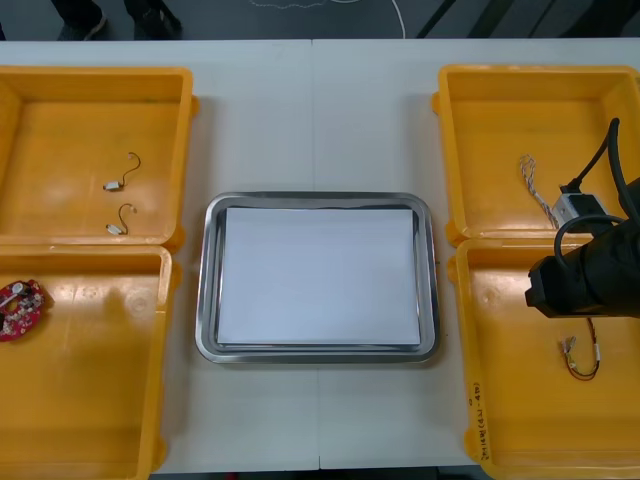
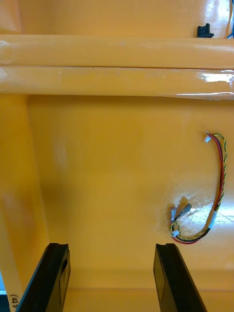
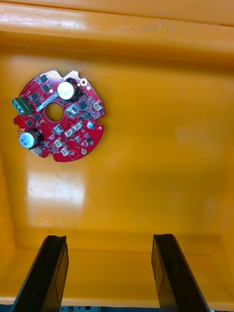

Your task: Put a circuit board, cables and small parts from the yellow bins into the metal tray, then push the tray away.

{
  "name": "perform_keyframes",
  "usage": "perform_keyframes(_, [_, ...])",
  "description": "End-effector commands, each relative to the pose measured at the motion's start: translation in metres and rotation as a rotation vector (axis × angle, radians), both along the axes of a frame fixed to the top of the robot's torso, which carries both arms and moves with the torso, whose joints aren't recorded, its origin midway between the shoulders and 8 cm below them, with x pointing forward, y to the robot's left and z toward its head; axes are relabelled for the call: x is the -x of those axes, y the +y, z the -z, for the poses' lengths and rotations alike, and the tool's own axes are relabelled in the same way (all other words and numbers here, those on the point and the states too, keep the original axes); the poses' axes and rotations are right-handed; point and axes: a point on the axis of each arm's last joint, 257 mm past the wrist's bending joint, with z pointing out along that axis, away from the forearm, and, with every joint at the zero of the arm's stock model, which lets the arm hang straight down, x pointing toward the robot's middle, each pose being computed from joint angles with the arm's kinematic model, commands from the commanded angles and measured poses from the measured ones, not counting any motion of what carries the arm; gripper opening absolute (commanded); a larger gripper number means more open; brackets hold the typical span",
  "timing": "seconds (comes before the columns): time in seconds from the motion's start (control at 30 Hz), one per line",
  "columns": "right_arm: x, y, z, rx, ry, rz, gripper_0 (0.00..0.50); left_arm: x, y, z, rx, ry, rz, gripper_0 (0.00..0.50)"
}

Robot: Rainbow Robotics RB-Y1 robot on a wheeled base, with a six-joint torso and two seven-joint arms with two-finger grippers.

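Nothing in the tray [image 1: 207, 280] yet, so you look to be on the first pick. Your right gripper [image 2: 109, 249] hangs over the near right bin [image 1: 500, 400], between 3 and 4 o'clock from the tray, jaws wide and holding nothing; the red and yellow cable [image 2: 216, 207] lies on the bin floor ahead of one finger and a bit outboard, not between the two, so the next move likely needs a sideways shift, then a drop. Your left gripper [image 3: 108, 241], jaws wide too, hangs short of the circuit board [image 3: 73, 126], which lies at 9 o'clock from the tray, well ahead of the fingers.
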Motion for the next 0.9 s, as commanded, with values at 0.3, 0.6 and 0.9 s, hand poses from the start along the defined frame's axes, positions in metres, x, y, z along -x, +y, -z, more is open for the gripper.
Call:
perform_keyframes(0.3, [-0.003,0.001,-0.010,-0.024,-0.040,0.028,0.500,-0.011,0.041,-0.020,-0.130,0.059,0.274,0.500])
perform_keyframes(0.6, [-0.003,0.001,-0.010,-0.024,-0.040,0.028,0.500,-0.015,0.057,-0.019,-0.153,0.089,0.446,0.500])
perform_keyframes(0.9, [0.010,-0.045,0.008,0.077,0.006,0.054,0.500,-0.019,0.070,-0.014,-0.187,0.099,0.640,0.500])
